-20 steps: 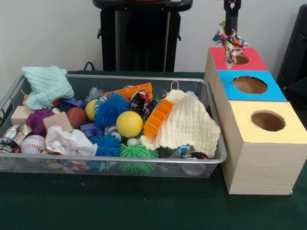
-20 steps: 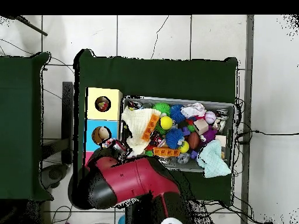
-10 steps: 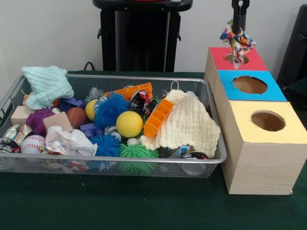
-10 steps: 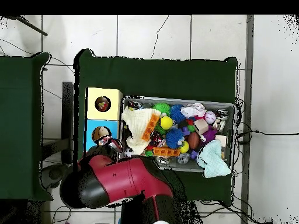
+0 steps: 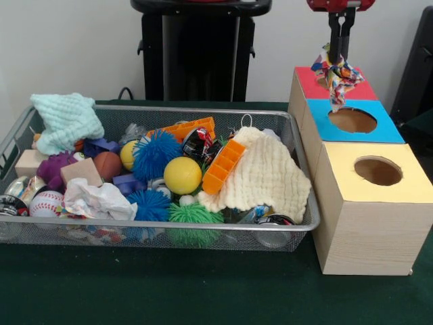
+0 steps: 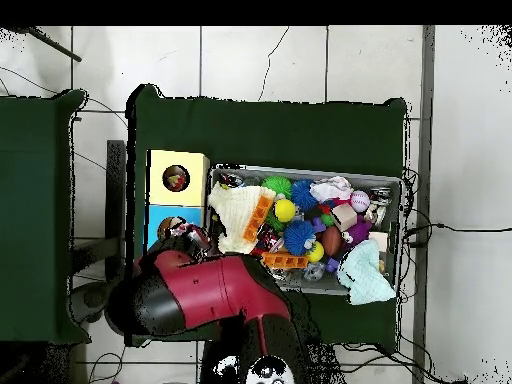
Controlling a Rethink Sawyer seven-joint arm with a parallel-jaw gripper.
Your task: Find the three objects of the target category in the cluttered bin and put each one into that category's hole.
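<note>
At the left of the table, the bin is packed to its mesh walls, and a crumpled white bag lies against the near rim beside the baseball, hemmed in by spiky balls. A cream cloth drapes the bin's right end, close to the row of boxes. Further right, the pincer hangs over the seam between the red-topped box and the blue-topped box, its fingers drawn close on a bright patterned bag that dangles just above the box tops. The hole in the yellow top sits nearest the camera, clear of everything.

The main risk is a release here: the bag would likely slip into the blue hole or snag on its edge. Its trailing folds could also catch when dragged. Overhead the arm hides the grip, so its firmness is uncertain. Above the boxes the room is open.
</note>
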